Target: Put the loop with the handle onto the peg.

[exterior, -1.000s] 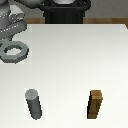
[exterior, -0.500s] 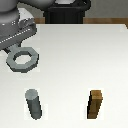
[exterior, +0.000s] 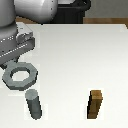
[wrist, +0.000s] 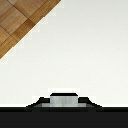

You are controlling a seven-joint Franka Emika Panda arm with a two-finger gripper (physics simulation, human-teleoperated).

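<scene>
Bulky white-grey arm [exterior: 35, 10], rounded links

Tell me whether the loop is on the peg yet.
Not on. The loop with the handle hangs from the tool, beside and above the upright peg, whose top is bare.

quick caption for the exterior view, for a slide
Panda gripper carries the loop with the handle just above the peg; wooden block stands apart.

The Panda arm [exterior: 30, 12] reaches in from the upper part of the exterior view's left, its pale rounded links bent down over the table. The grey gripper [exterior: 11, 62] hangs low at that side, its fingers clamped on the handle of the loop with the handle [exterior: 21, 76], held tilted.
</scene>
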